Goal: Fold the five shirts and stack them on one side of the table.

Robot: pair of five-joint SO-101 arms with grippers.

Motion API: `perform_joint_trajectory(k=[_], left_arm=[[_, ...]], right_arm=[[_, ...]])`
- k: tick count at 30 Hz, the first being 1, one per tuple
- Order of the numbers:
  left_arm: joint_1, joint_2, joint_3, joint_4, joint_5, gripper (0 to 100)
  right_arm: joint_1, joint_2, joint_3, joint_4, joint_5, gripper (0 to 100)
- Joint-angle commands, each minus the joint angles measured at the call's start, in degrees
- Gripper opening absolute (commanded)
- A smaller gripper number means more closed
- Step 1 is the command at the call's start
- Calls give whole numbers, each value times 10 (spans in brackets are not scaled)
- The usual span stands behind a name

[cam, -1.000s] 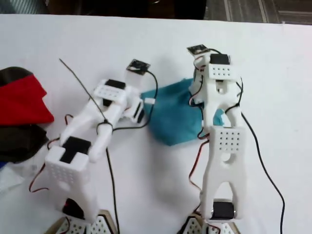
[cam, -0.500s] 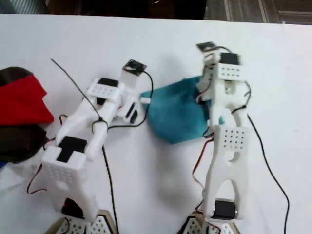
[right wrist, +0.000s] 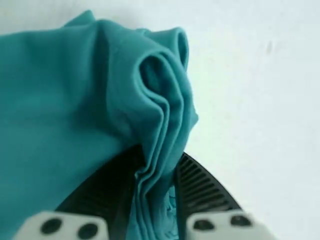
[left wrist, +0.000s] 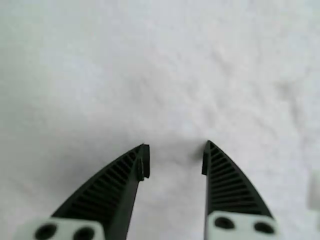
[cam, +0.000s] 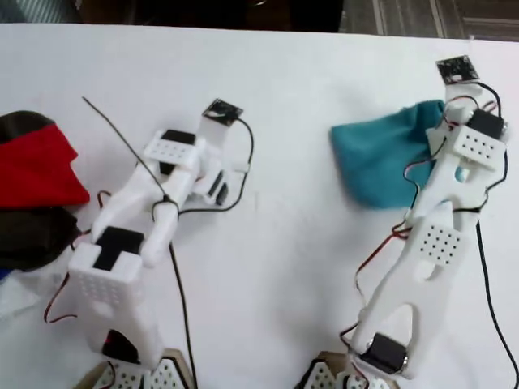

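Table [cam: 276, 73]: white and cloth-covered, it takes up nearly the whole overhead view. Both arms stand at the near edge.

Right arm [cam: 430, 251]: stretched out and angled towards the right edge. My guess is it is taking its load to that side, either to spread it out or to start a stack there.

Left arm [cam: 138, 219]: leaning over the left half, well apart from the teal cloth and carrying nothing.

Teal shirt [cam: 377, 158]: far right of the table, a fairly flat, compact folded piece rather than a rumpled heap. From overhead most of it seems to rest on the table, though I can't tell if any of it is lifted.

Red shirt [cam: 45, 166]: at the left edge, lying against dark cloth [cam: 32, 235]. Whether those pieces are folded I cannot say.

Right gripper [right wrist: 160, 160]: clamped on a gathered edge of the teal shirt. The wrist camera shows several layers pleated between the black jaws, which the arm hides from overhead. Gripping that many layers suits dragging the shirt, not folding it.

Left gripper [left wrist: 175, 150]: jaws apart over bare white cloth with nothing between them. The overhead view doesn't show that gap at all.
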Motion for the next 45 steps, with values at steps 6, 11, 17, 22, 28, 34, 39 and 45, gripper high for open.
perform_joint_trajectory(k=[6,11,17,22,28,34,39,45], left_arm=[[-35,-1,13,18,-3,173],[-35,-1,13,18,-3,173],[-35,-1,13,17,-4,173],[-34,-1,13,15,-3,173],[-34,-1,13,15,-2,173],[-34,0,13,14,-3,173],[-34,-1,8,14,-5,173],[-36,-20,-52,76,-5,173]], right_arm=[[52,24,-26,-138,-33,20],[57,41,-26,-166,-40,20],[57,56,-26,-171,-40,22],[57,44,-50,-128,-112,140],[52,9,-121,-74,-165,282],[52,-37,-142,-22,-166,219],[52,-79,-144,71,-166,10],[44,-150,-144,185,-166,175]])
